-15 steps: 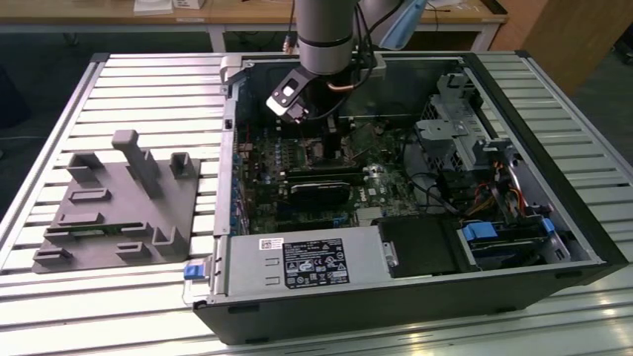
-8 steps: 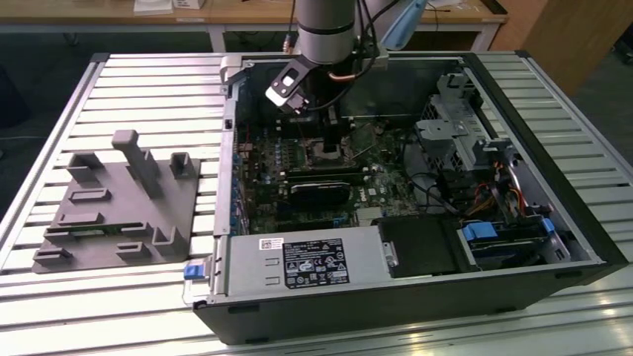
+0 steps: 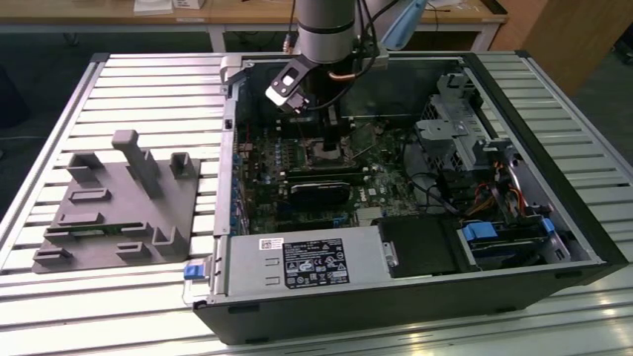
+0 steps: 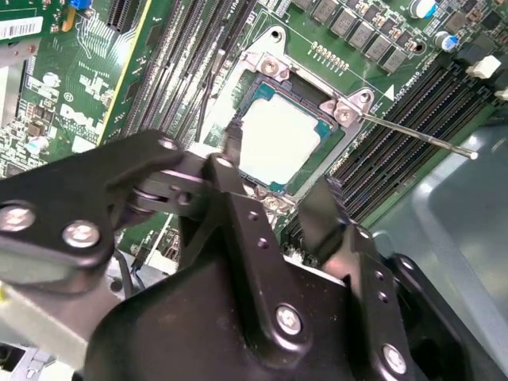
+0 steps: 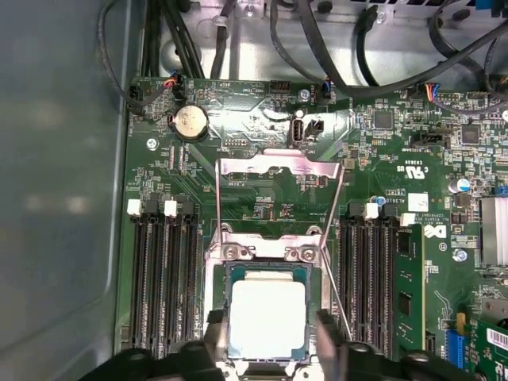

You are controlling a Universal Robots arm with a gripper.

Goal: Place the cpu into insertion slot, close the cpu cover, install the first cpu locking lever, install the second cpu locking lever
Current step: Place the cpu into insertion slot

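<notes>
Pale satin metal face on cpu; shiny bare metal cpu cover; matt black gripper.

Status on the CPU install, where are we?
Gripper low over the socket. Chip lying in socket; cover raised open, lever swung out, unlatched. No obstruction seen around it.

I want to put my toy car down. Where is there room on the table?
On the bare table slats on the exterior view's left, beyond the grey fixture and in front of it. Inside the computer case it is crowded with cables and the arm.
</notes>
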